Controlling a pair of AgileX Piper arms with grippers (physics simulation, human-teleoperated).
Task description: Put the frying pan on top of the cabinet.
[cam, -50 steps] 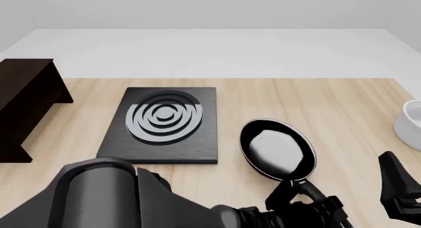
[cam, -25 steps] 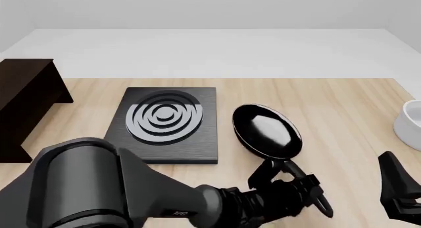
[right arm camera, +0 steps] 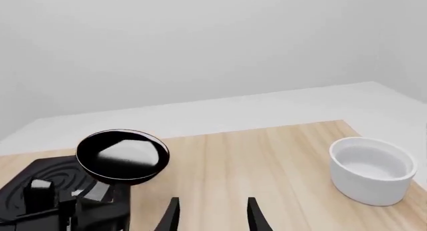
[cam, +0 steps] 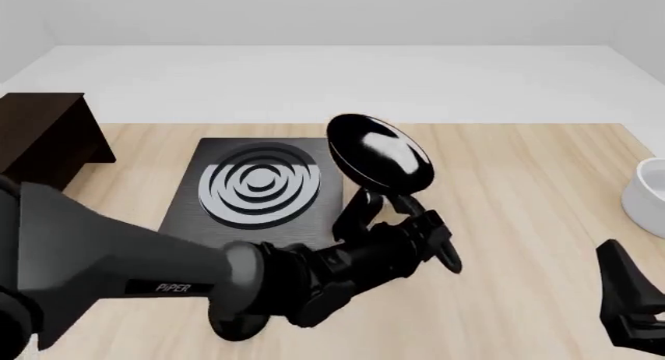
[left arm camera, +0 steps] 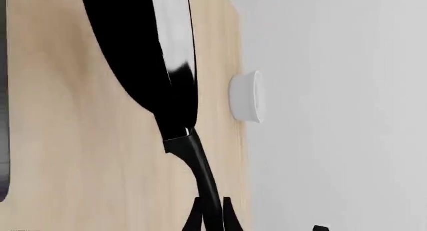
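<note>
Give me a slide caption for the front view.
Left gripper lifts the frying pan by its handle above the stove plate's edge.

The glossy black frying pan [cam: 378,156] is held tilted above the table; the dark brown cabinet [cam: 42,161] is seen at nine o'clock.

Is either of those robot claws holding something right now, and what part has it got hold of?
Yes. The left gripper holds the frying pan by its long black handle, lifted off the table. The right gripper is open and holds nothing.
</note>
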